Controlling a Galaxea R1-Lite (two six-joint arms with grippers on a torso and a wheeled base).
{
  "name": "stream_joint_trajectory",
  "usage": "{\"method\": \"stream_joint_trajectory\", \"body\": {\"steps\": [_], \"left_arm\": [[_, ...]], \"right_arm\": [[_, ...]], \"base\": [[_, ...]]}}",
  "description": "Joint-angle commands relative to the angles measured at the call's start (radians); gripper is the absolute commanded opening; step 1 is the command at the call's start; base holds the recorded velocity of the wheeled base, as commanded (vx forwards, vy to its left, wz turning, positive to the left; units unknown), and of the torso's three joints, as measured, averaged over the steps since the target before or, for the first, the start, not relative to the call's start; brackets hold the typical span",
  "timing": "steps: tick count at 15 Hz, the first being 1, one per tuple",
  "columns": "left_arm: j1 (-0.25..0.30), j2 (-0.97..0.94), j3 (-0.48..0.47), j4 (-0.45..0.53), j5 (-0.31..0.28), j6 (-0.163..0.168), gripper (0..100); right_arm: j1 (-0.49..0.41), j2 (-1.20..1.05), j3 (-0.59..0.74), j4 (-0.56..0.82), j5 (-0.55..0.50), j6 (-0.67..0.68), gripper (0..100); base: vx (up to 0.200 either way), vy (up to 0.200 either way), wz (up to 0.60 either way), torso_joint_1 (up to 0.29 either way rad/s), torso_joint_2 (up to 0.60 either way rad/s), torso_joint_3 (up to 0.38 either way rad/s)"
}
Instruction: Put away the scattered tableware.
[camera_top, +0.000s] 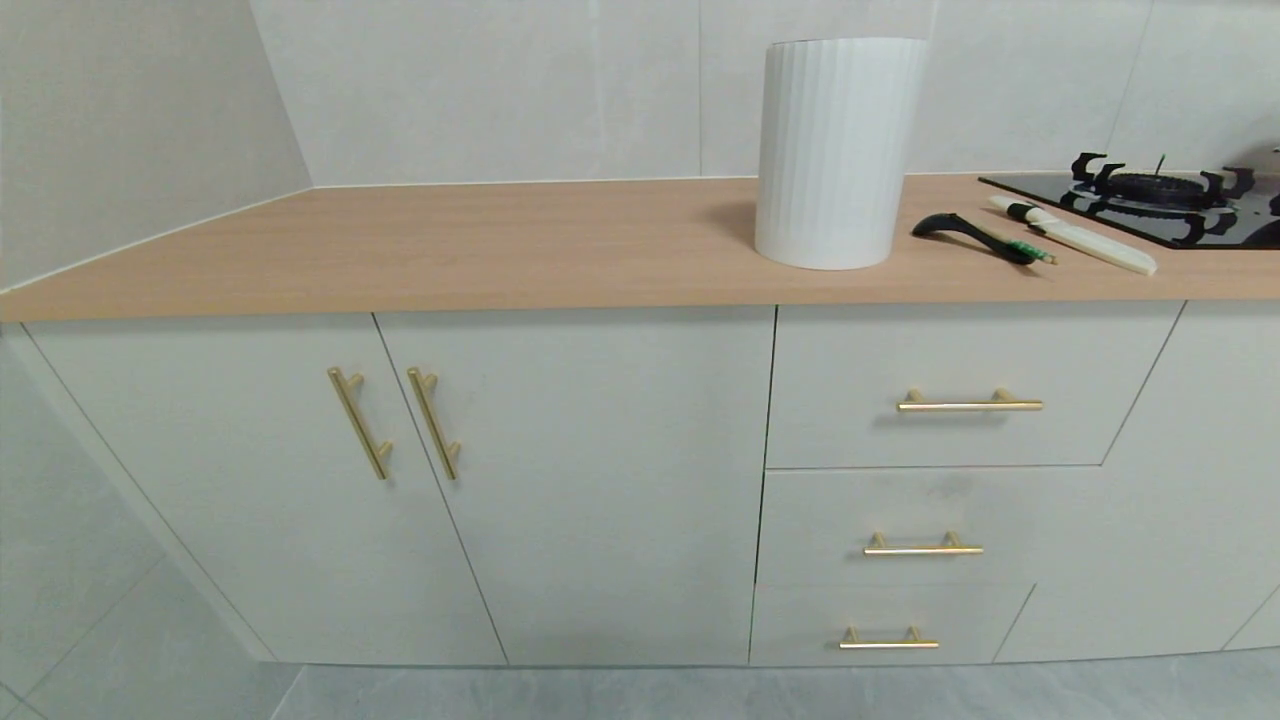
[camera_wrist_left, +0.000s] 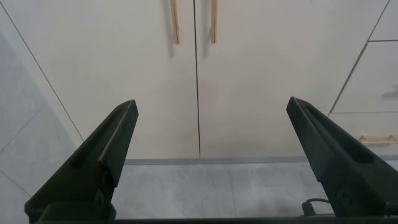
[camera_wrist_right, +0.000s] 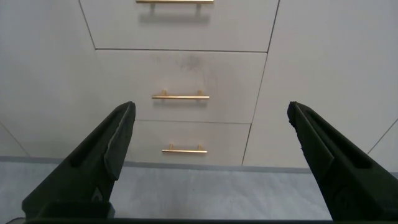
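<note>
The left tool (camera_wrist_left: 211, 104) is spread wide with nothing in it, held low and pointed at the two closed doors (camera_top: 400, 480), which sit below the white ribbed canister (camera_top: 838, 150) and off to its corner side. The right tool (camera_wrist_right: 210, 107) gapes just as wide, also empty and low, facing the three shut drawers (camera_top: 960, 400) stacked almost straight under the canister. There are five gold handles (camera_top: 968, 404) in all: two upright on the doors and one level on each drawer. The canister stands upright on the table (camera_top: 450, 245). Two utensils lie just beside it toward the hob (camera_top: 1150, 205): one black-handled utensil (camera_top: 975, 238) nearer the canister, and one cream-white utensil (camera_top: 1085, 243) beyond, close to the hob's edge.
</note>
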Motion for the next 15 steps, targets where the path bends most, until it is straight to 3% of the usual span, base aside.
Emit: {"method": "stream_joint_trajectory", "body": {"steps": [1, 5, 9, 11, 12, 15], "left_arm": [[-0.001, 0.001, 0.000, 0.000, 0.000, 0.000, 100], [-0.001, 0.001, 0.000, 0.000, 0.000, 0.000, 100], [-0.001, 0.001, 0.000, 0.000, 0.000, 0.000, 100], [0.001, 0.001, 0.000, 0.000, 0.000, 0.000, 100], [0.001, 0.001, 0.000, 0.000, 0.000, 0.000, 100], [0.001, 0.001, 0.000, 0.000, 0.000, 0.000, 100]], "right_arm": [[0.008, 0.032, -0.149, -0.001, 0.008, 0.027, 100], [0.074, 0.397, -0.174, 0.065, 0.129, 0.030, 100], [0.159, 0.891, -0.303, 0.056, 0.126, 0.006, 100], [0.159, 1.114, -0.389, 0.052, 0.121, 0.006, 100], [0.159, 1.322, -0.467, 0.015, 0.120, 0.010, 100], [0.107, 1.654, -0.620, -0.156, 0.069, 0.010, 100]], "base": [[0.000, 0.000, 0.00, 0.000, 0.00, 0.000], [0.000, 0.000, 0.00, 0.000, 0.00, 0.000], [0.000, 0.000, 0.00, 0.000, 0.00, 0.000], [0.000, 0.000, 0.00, 0.000, 0.00, 0.000], [0.000, 0.000, 0.00, 0.000, 0.00, 0.000], [0.000, 0.000, 0.00, 0.000, 0.00, 0.000]]}}
